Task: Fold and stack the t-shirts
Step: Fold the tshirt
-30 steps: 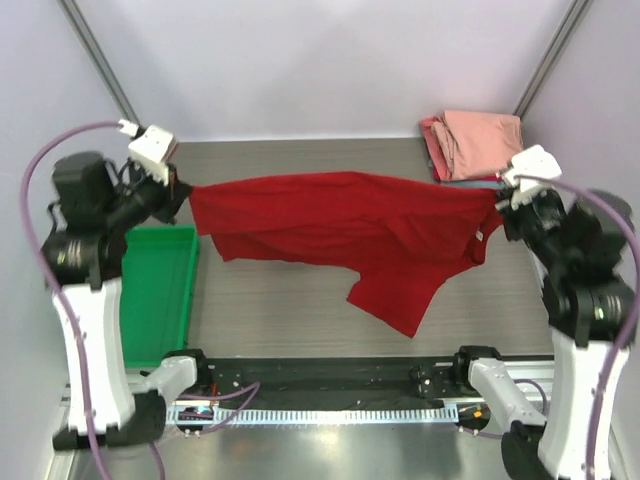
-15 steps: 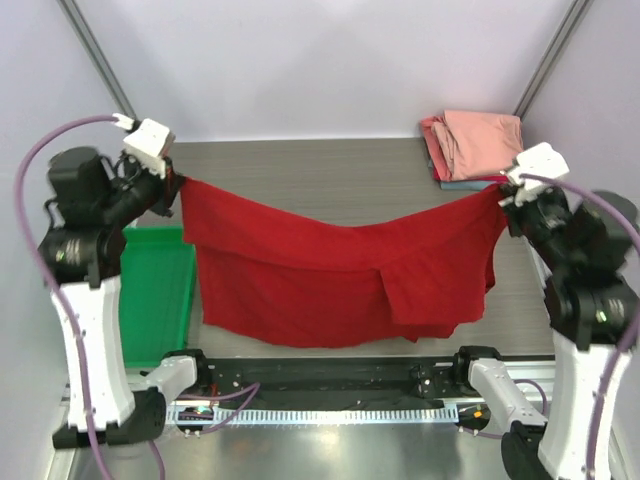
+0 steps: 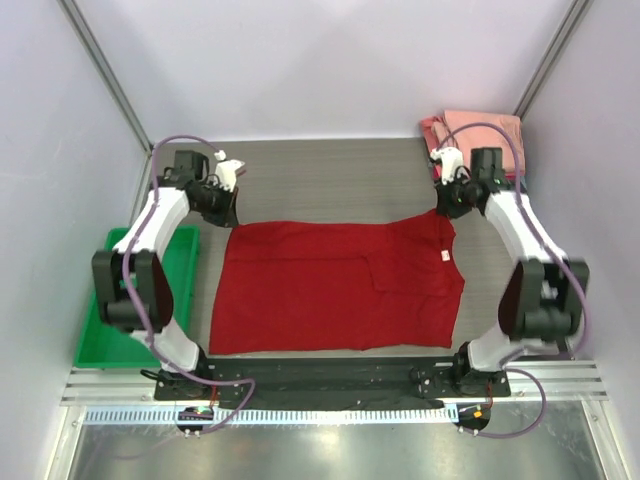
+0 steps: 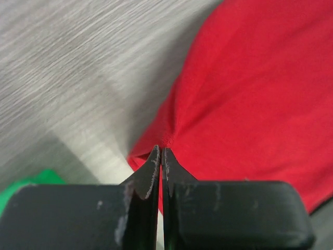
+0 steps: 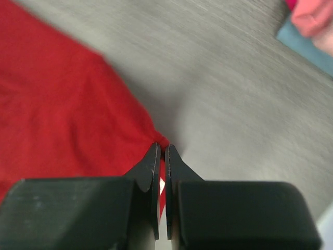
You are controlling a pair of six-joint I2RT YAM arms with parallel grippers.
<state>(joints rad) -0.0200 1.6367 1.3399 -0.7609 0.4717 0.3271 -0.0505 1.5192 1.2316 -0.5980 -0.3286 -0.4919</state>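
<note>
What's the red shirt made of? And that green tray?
The red shirt looks like soft matte cloth, maybe cotton: it lies limp with creases. The green tray looks like hard plastic: even colour, stiff straight walls.

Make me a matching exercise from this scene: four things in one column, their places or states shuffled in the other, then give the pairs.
Column one
1. red t-shirt
2. green tray
3. folded shirts
4. left pincer

Column two
A. along the left side, beside the left arm
B. shut on a far corner of red cloth
C. spread flat in the middle
D. stacked in the far right corner

Pairs: 1-C, 2-A, 3-D, 4-B
</note>
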